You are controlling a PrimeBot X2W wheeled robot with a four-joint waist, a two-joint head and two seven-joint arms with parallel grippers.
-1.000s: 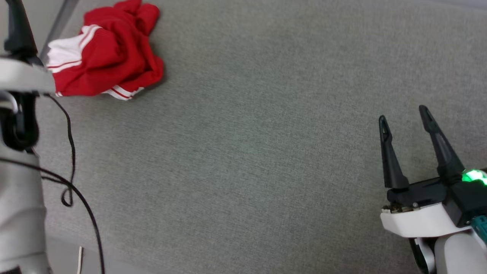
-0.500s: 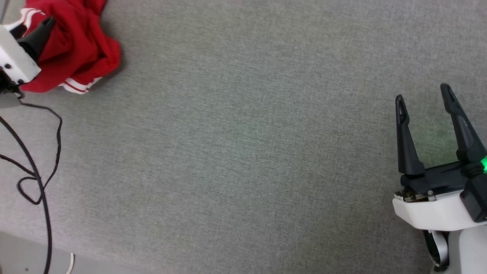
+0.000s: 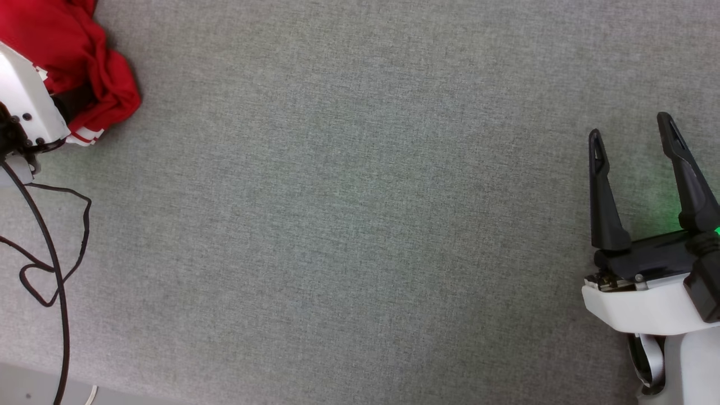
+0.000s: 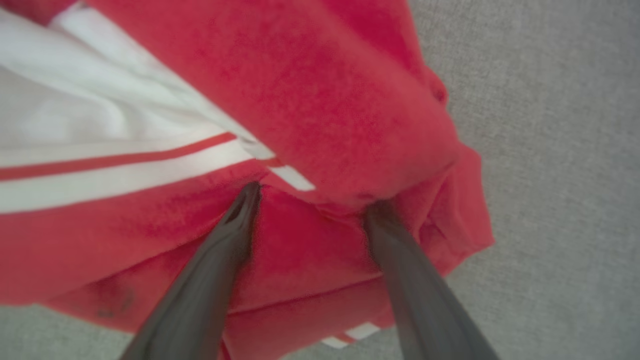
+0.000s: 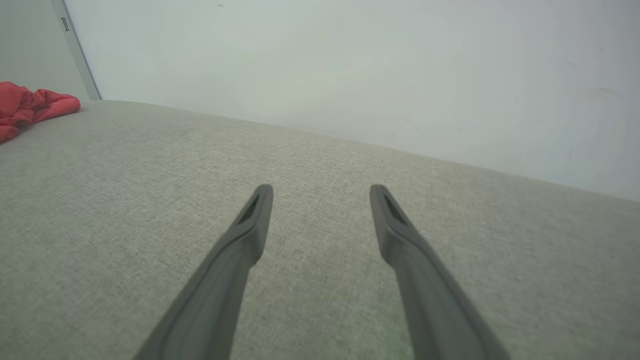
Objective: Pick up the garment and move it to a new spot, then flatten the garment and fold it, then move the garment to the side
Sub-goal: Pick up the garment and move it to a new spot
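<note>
On the grey surface (image 3: 360, 225), at its far left corner, your garment (image 3: 62, 39) lies bunched: red folds and a white, red-striped sleeve. Your left gripper (image 4: 312, 197) is on it, jaws spread, both fingertips pressed into the red cloth, not clenched. A black cable (image 3: 56, 264) loops by the left edge. Near the right edge, well apart from the garment, your right gripper (image 3: 629, 126) hovers released, holding nothing.

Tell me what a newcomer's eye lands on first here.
The crumpled red T-shirt with white striped trim, bunched at the head view's upper left on the grey fabric surface. In the left wrist view, the left gripper pushes its spread dark fingers into the folds. The right gripper stands open at lower right.
</note>
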